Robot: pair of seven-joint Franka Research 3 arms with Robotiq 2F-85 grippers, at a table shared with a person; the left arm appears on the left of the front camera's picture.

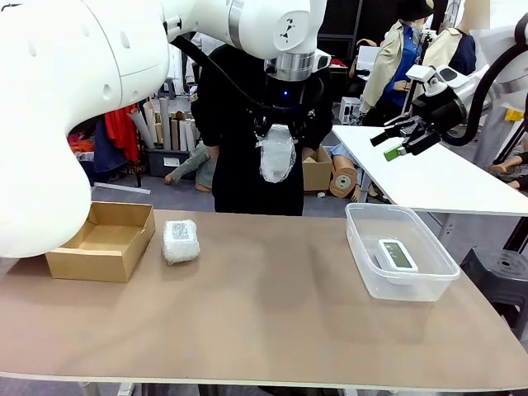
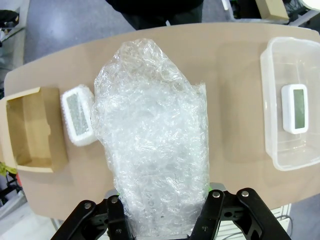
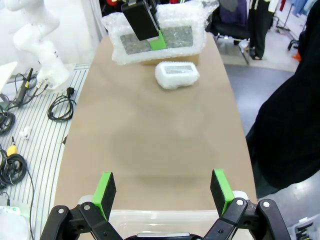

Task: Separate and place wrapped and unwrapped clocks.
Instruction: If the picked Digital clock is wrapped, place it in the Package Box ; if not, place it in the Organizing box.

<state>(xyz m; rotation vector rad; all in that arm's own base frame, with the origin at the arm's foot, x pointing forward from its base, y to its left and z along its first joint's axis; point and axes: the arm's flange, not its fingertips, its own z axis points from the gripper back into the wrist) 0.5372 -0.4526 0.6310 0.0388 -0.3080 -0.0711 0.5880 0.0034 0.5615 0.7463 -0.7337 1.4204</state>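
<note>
Wrapped clock [image 1: 276, 157], clamped in the left pincer [image 2: 162, 212], hangs high over the middle of the worktop [image 1: 272, 330], in front of a person [image 1: 231, 173] in black. A second wrapped clock [image 1: 181, 241] lies just beside the open cardboard box [image 1: 91, 264]; the bare clock [image 1: 396, 253] rests inside the clear tub [image 1: 412, 289] at the right. The right pincer [image 1: 404, 142] hovers raised above the tub, jaws apart and empty. Sorting appears midway: the bare one is binned, two wrapped ones to go. The next move likely calls for a swing left, a descent over the box and a release low enough that the lump drops within its walls.
</note>
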